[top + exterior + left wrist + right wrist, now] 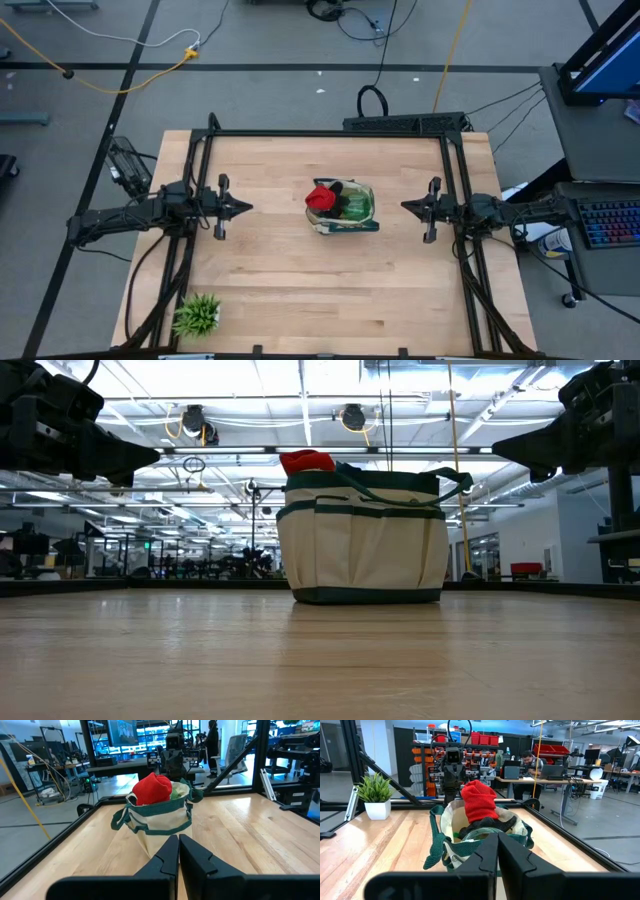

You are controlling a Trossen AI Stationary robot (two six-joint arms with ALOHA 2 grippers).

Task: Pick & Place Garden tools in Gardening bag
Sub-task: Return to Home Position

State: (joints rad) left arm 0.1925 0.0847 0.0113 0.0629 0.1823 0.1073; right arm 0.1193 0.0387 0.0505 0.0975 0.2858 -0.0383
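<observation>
1. A cream canvas gardening bag with dark green trim [350,225] stands upright mid-table, mouth up, its long axis running arm to arm. Red gloves [320,196] poke out at its left end.
2. The left gripper [249,208] and right gripper [404,207] hover on either side, clear of the bag, fingers pressed together.
3. The wooden table [300,290] lies open around the bag. A small potted green plant [197,315] sits at a left-side corner.

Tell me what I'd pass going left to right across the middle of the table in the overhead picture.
Left arm's fingers, shut → gardening bag, red gloves poking out of it → right arm's fingers, shut. The potted plant sits well below the middle, at the bottom left corner, so it is left out.
</observation>
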